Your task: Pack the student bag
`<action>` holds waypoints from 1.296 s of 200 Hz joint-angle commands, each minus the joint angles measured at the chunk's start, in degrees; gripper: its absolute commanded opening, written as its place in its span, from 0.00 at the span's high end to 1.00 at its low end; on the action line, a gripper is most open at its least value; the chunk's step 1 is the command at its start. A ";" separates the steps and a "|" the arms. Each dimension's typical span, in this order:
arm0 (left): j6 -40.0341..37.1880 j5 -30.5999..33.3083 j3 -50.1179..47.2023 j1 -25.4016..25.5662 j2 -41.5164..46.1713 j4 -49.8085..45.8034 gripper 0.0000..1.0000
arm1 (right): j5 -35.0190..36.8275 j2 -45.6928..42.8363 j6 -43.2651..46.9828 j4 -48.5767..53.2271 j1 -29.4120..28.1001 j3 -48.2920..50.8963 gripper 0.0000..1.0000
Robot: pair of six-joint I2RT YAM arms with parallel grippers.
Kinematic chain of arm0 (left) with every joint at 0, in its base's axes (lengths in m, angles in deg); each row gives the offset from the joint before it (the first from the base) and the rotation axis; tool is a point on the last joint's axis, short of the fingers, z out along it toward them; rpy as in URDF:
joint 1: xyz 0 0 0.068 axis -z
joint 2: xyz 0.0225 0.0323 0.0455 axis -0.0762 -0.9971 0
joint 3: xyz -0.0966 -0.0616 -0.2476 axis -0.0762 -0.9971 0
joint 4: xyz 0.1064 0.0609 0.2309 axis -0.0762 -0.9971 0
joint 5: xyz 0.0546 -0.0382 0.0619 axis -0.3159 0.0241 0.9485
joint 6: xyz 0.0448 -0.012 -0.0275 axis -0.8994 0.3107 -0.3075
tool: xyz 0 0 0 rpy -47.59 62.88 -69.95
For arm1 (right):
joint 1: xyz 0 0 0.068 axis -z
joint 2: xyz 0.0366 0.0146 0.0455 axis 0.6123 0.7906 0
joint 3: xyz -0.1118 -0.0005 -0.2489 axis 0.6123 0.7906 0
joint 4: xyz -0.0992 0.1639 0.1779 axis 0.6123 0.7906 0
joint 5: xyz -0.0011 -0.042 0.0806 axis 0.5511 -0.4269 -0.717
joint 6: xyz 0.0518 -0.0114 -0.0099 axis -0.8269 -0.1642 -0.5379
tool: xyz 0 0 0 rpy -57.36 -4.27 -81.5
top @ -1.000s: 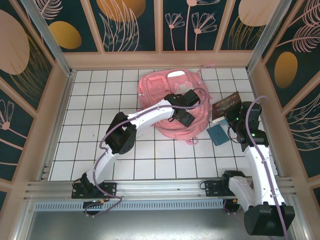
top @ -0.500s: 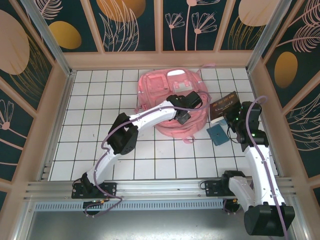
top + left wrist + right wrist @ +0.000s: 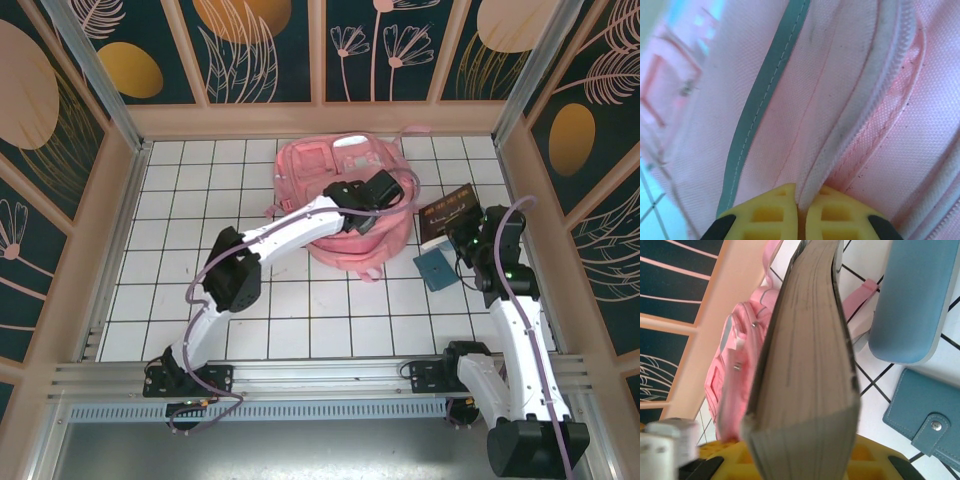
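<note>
The large pink fabric backpack (image 3: 315, 165) is lying far-centre. The left gripper (image 3: 801, 212) is pinching its fabric by the zipper. The right gripper (image 3: 466, 238), just right of it, is clamping a thick dark-covered book (image 3: 805, 365). Opening the bag seems in hand; next, pulling that flap wide.

Bright, even light — wrist close-ups softly blurred

Both arms extended, left tool (image 3: 799, 212) pinched closed, right tool (image 3: 461, 237) seemingly clamped
</note>
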 commanded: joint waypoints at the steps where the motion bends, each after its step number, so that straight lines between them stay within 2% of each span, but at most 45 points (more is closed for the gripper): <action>1: 0.98 9.09 -1.26 -0.98 9.20 10.36 0.97 | -4.11 -2.31 1.45 -1.97 0.38 -2.98 0.94; 17: 0.92 10.28 -2.30 -0.93 11.44 14.48 0.97 | -8.98 -2.88 2.49 -3.98 0.27 -2.58 0.94; 42: 1.18 12.31 -1.70 -0.91 12.22 19.17 0.97 | -24.09 -2.38 -0.04 -14.57 -0.25 0.33 0.93; 57: 1.87 15.06 -1.50 -0.96 12.49 22.56 0.97 | -26.27 -2.11 -3.66 -18.92 -1.29 2.20 0.93; 80: 1.70 14.87 -2.00 -0.96 13.51 27.57 0.97 | -25.04 -1.93 -5.71 -21.70 -3.68 3.93 0.93; 114: 1.68 14.22 0.16 -0.92 12.91 27.86 0.97 | -24.33 0.07 -10.05 -28.82 -7.96 7.38 0.93; 134: 2.07 13.55 0.60 -0.95 12.74 27.70 0.97 | -20.74 3.34 -12.24 -34.26 -12.47 9.49 0.93; 157: 2.64 13.15 0.73 -0.90 12.81 27.25 0.97 | -15.90 7.79 -13.90 -44.96 -16.84 11.91 0.93; 187: 2.71 13.12 0.80 -0.97 13.24 26.58 0.97 | -12.55 15.20 -17.19 -60.51 -18.15 13.41 0.94; 209: 3.00 13.19 0.49 -0.93 13.75 25.94 0.97 | -8.43 20.53 -17.58 -67.78 -19.11 13.04 0.94; 238: 3.68 12.95 -0.39 -0.98 14.46 25.51 0.96 | -3.86 28.55 -17.35 -72.12 -20.22 10.38 0.94; 259: 4.25 11.80 -0.50 -0.98 14.60 25.26 0.96 | -0.88 36.01 -15.55 -70.64 -20.53 5.96 0.95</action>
